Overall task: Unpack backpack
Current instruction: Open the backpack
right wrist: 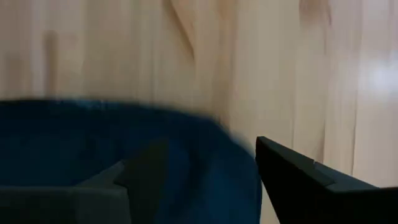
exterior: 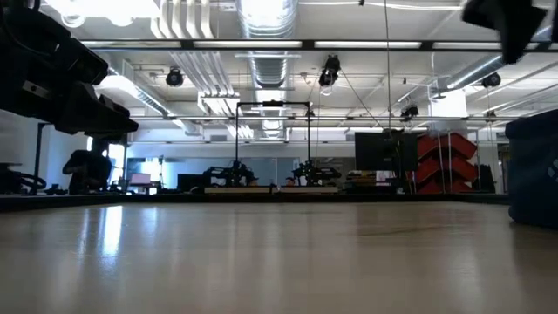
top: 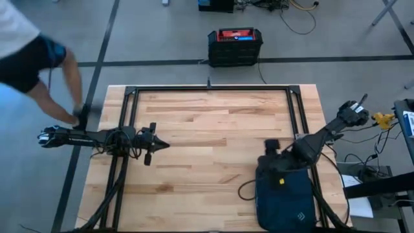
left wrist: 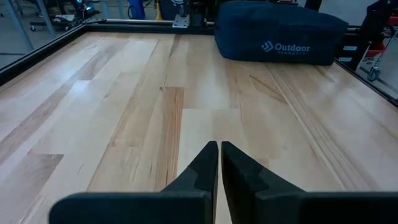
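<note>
The dark navy backpack (top: 284, 197) lies flat at the table's near right corner, its pale logo toward the near edge. It also shows in the left wrist view (left wrist: 280, 31) and at the low view's right edge (exterior: 532, 170). My right gripper (top: 272, 150) is open and hangs over the backpack's far end (right wrist: 93, 143), one finger over the fabric and the other over bare wood. My left gripper (top: 158, 144) is shut (left wrist: 219, 155) and hovers over the table's left half, pointing toward the backpack. My right gripper comes at the backpack's far end (right wrist: 205, 134) from above with its fingers spread. One finger (right wrist: 146, 171) stands over the blue fabric. I cannot tell whether it touches the fabric.
A black box with a red top (top: 235, 45) stands on the floor beyond the far edge. A person (top: 39, 65) bends near the table's far left corner. A black metal frame (top: 207, 88) borders the tabletop. A dark cord loop (top: 244, 189) lies left of the backpack.
</note>
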You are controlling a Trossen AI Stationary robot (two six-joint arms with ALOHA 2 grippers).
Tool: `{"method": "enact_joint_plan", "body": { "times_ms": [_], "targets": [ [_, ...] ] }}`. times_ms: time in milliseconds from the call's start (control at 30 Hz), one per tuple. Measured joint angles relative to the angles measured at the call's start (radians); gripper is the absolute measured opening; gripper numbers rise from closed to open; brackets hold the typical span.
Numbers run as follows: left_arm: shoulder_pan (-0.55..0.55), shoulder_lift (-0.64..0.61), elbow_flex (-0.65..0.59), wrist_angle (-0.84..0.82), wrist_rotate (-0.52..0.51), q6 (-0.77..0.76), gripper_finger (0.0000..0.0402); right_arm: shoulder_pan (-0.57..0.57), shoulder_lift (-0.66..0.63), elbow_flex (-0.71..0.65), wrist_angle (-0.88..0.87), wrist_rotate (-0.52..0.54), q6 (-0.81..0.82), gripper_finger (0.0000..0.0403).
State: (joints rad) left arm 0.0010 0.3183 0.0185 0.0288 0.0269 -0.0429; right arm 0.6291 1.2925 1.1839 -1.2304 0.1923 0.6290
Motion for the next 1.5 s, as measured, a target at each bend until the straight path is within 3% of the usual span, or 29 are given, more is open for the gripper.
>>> {"method": "enact_joint_plan", "body": {
  "times_ms": [200, 367, 467, 633, 733, 833, 900, 1033, 1200, 1400, 1500],
  "targets": [
    [0.0, 0.011, 0.0, 0.019, 0.0, 0.024, 0.0004, 0.14, 0.001, -0.064, -0.069, -0.068, 0.329, 0.0228],
    [-0.001, 0.023, 0.0, 0.2, 0.006, -0.242, 0.0004, 0.159, 0.03, -0.158, 0.025, -0.07, 0.387, 0.0215],
    [-0.001, 0.026, 0.0, 0.313, 0.001, -0.307, 0.0004, 0.094, 0.07, -0.196, 0.108, -0.073, 0.28, 0.0209],
    [0.001, 0.03, 0.001, 0.48, -0.118, -0.157, 0.0004, -0.138, 0.147, -0.176, 0.307, -0.078, -0.123, 0.0207],
    [-0.007, 0.061, 0.001, 0.506, -0.057, -0.204, 0.0004, -0.289, 0.201, -0.11, 0.477, -0.055, -0.363, 0.021],
    [-0.068, 0.133, 0.001, 0.541, -0.028, -0.299, 0.0004, -0.372, 0.235, -0.02, 0.48, -0.038, -0.514, 0.0208],
    [-0.141, 0.2, 0.001, 0.579, -0.105, -0.318, 0.0004, -0.38, 0.242, 0.011, 0.427, 0.01, -0.55, 0.0204],
    [-0.328, 0.367, 0.001, 0.731, -0.354, -0.3, 0.0004, -0.325, 0.215, 0.006, 0.332, 0.074, -0.499, 0.0199],
    [-0.511, 0.588, 0.021, 0.953, -0.539, -0.182, 0.0004, -0.144, 0.18, -0.023, 0.252, 0.07, -0.25, 0.0202],
    [-0.541, 0.847, 0.168, 1.03, -0.56, -0.096, 0.0004, 0.1, 0.199, -0.065, 0.283, 0.115, -0.043, 0.0206],
    [-0.537, 0.975, 0.261, 1.022, -0.561, -0.063, 0.0004, 0.156, 0.232, -0.12, 0.397, 0.161, -0.019, 0.0204]
  ]
}}
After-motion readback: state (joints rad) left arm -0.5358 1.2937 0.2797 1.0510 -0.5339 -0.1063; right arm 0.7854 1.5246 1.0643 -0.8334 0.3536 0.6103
